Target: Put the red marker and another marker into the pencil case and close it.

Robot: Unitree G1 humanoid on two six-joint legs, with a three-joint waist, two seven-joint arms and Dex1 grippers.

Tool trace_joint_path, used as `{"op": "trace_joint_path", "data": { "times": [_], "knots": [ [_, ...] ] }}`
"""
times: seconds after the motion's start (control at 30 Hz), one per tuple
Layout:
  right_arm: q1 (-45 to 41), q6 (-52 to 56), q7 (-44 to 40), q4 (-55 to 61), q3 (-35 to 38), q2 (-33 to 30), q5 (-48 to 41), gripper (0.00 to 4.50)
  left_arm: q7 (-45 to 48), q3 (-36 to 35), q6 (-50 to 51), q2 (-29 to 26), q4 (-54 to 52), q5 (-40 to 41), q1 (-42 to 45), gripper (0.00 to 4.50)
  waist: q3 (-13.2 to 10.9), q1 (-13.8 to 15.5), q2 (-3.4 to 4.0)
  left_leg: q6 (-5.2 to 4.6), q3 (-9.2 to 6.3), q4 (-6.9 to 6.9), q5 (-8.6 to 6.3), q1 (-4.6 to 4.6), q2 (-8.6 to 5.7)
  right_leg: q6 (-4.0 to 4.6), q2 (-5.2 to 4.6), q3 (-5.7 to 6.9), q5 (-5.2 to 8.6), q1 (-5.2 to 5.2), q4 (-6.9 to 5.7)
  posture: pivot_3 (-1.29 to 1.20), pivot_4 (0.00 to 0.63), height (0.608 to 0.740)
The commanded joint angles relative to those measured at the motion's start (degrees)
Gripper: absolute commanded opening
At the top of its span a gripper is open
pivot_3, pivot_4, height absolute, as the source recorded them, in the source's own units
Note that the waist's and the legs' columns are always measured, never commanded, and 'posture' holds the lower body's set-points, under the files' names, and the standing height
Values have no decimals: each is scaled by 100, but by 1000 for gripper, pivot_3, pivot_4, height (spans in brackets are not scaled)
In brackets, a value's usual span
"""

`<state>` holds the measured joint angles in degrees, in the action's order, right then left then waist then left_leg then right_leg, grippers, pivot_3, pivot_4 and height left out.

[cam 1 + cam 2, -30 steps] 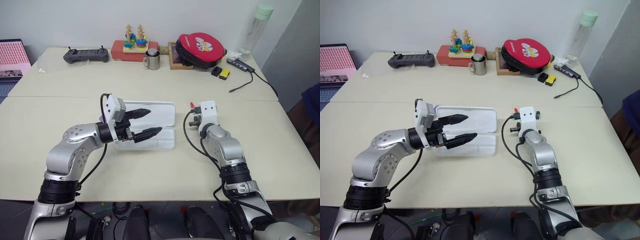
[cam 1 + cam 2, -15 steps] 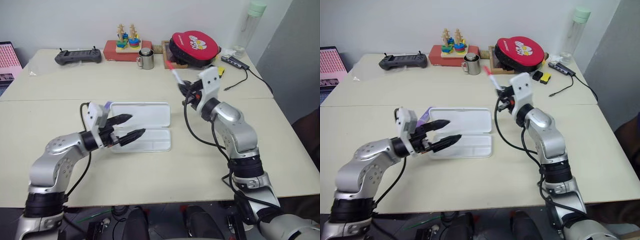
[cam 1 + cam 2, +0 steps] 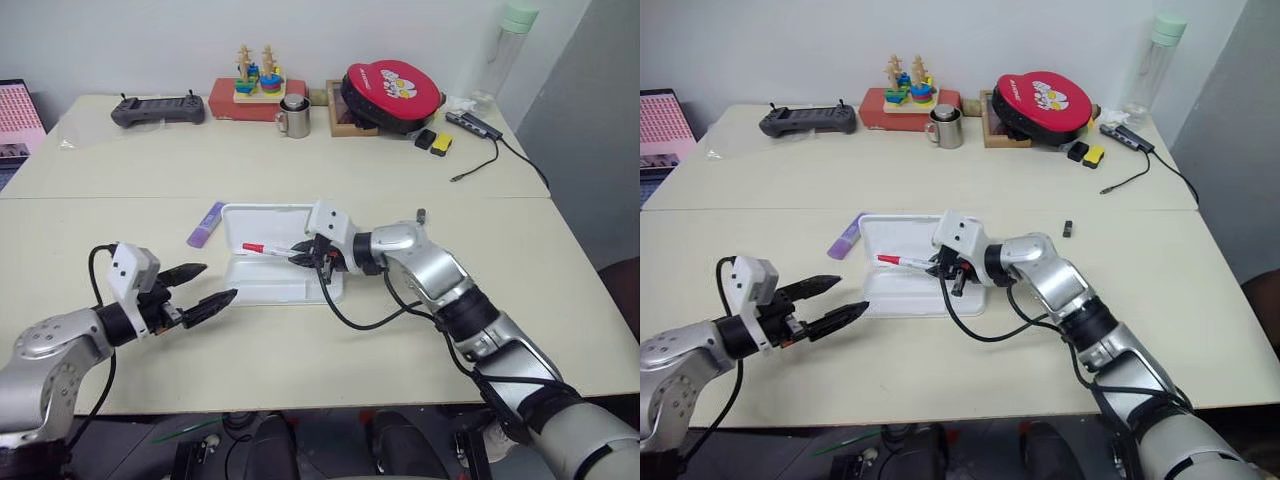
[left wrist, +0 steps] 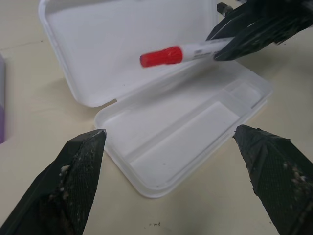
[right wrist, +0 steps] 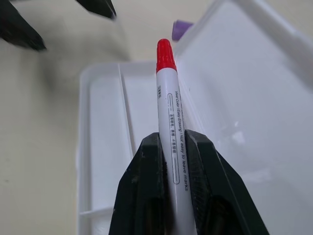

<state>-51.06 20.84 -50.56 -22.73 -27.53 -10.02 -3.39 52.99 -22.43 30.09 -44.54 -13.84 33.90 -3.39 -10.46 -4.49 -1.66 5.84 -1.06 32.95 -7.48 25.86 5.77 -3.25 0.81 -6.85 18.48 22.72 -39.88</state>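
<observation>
right fingers (image 3: 943, 270): clamped on the white barrel of the red marker (image 3: 902, 262), red cap sticking out toward the robot's left. Grip looks solid in the right wrist view, barrel squeezed between both pads.

red marker: hanging over the open pencil case (image 3: 902, 298), about where lid meets tray. Not lying in it yet, as far as I can tell.

what changed: half a second ago the right arm had the marker up in the air with the cap pointing up; now it's swung in and tipped almost flat over the case. So pick-up is done and this is the drop-in.

left fingers (image 3: 198, 287): spread wide, holding nothing. They were right over the case a second ago and have pulled back toward the robot's left, near the front edge of the surface (image 3: 560, 270), which clears room for the right arm.

purple highlighter (image 3: 847, 235): on the surface just beside the case's left end, untouched.

pencil case: lid flat open, tray bare.

what's left: I'd say lower and release the red one, then fetch the highlighter, then shut the lid. Roughly a third done.

small black object (image 3: 1067, 229): sitting off to the right, not part of this.
</observation>
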Motion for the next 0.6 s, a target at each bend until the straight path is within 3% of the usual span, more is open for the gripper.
{"op": "trace_joint_path", "data": {
  "times": [0.03, 0.13, 0.2, 0.6],
  "knots": [
    [-165, -347, -218, -262, -33, 128, 138, 319, -133, -256, 94, -65, -367, 163, -22, 4500, -1, 9, 0, 0, 0, -1, 0, 0, 0, 2, 0, 0, 0, 0, 0, 0, 150, 740],
    [-159, -448, -271, -401, -18, 220, 224, 319, -201, -281, 144, -56, -435, 182, -47, 4500, -1, 0, 0, 1, 3, -2, 0, 0, 0, 2, 0, -2, -1, 1, 0, 0, 150, 740],
    [-148, -459, -298, -371, 54, 278, 218, 1028, -259, -291, 167, -39, -473, 216, -54, 4500, -1, -7, 0, 1, 2, -2, 0, 0, 0, 2, 1, -1, -1, 1, -1, 0, 150, 740],
    [-132, -64, -475, 384, 626, 254, -220, 3527, -940, -569, 142, 165, 299, 326, 811, 4500, 0, 18, -3, 1, -5, -1, 1, -1, 0, -3, 4, 4, 1, 1, -7, 0, 150, 740]
  ]
}}
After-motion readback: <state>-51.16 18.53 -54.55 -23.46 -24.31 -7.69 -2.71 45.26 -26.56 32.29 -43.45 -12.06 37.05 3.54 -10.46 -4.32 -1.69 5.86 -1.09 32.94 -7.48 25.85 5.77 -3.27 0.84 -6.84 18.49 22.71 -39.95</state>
